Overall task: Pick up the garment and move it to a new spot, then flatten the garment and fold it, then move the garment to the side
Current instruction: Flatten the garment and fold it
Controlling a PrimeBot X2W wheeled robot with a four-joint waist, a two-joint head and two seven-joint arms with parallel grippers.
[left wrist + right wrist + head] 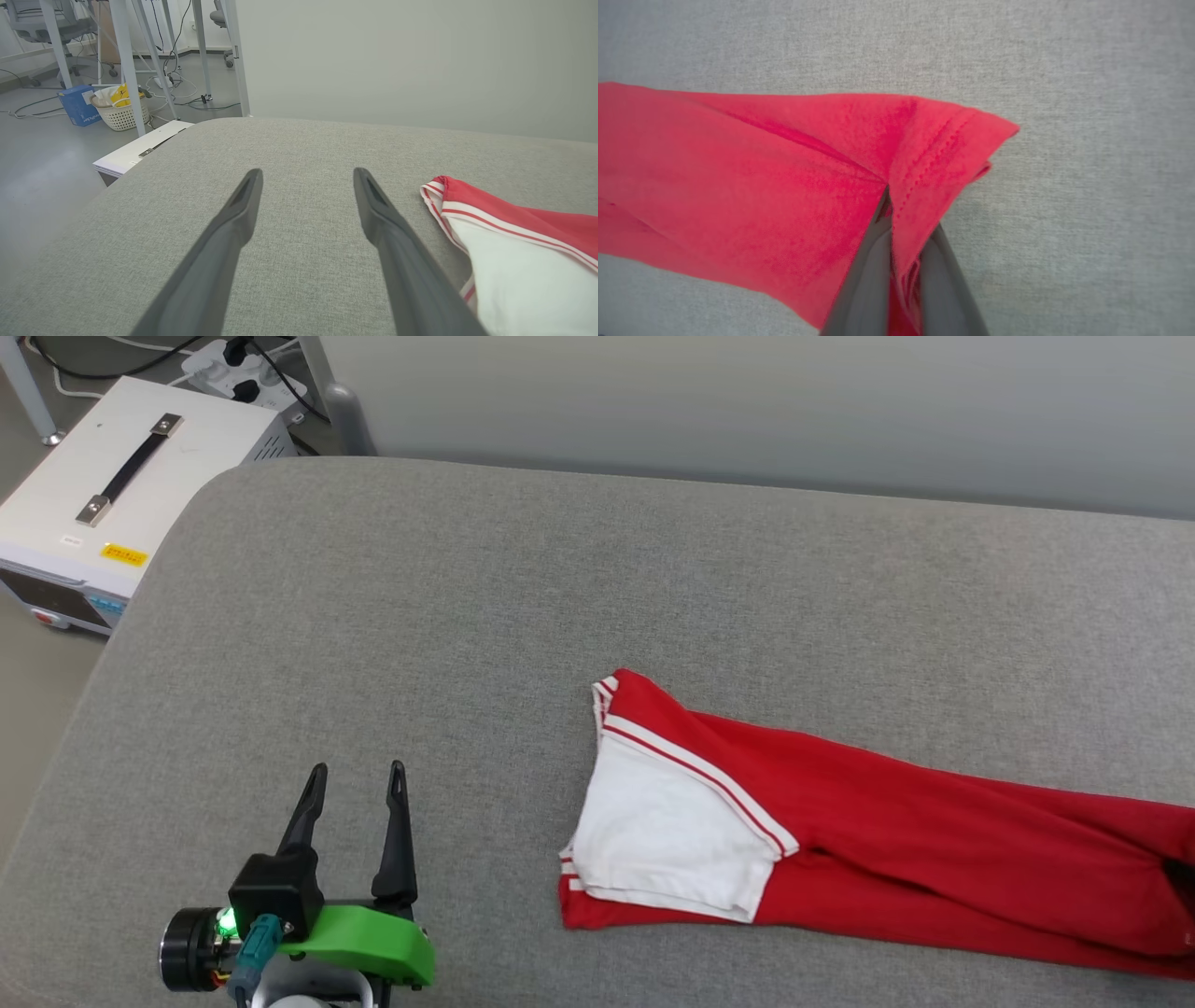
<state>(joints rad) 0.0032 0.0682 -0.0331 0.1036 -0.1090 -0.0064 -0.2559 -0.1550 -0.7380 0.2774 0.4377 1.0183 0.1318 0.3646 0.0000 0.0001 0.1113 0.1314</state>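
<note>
Fingers of the right claw (893,212) are pressed together on a fold of the garment (761,186), biting just inside a stitched hem corner, with red cloth wrapped over both dark tips. From that pinch the fabric runs off in a long, loosely creased band across the grey padded surface (373,597). In the head view the garment lies on the right half of the surface, stretched sideways. Its white sleeve (667,831) and striped trim are at the end nearer the middle, and its other end runs out past the picture's right edge. The left claw (359,770) stands spread wide and empty over bare surface, to the left of the sleeve and not touching it.

The shirt looks light, thin and limp. It will likely sag and trail from a single pinch rather than lift whole, and its layers may slide against each other. The doubled, stitched hem is probably the firmest hold and the least prone to slipping. For flattening, a second hold at the sleeve or shoulder end by the left claw should let the cloth be drawn taut.
</note>
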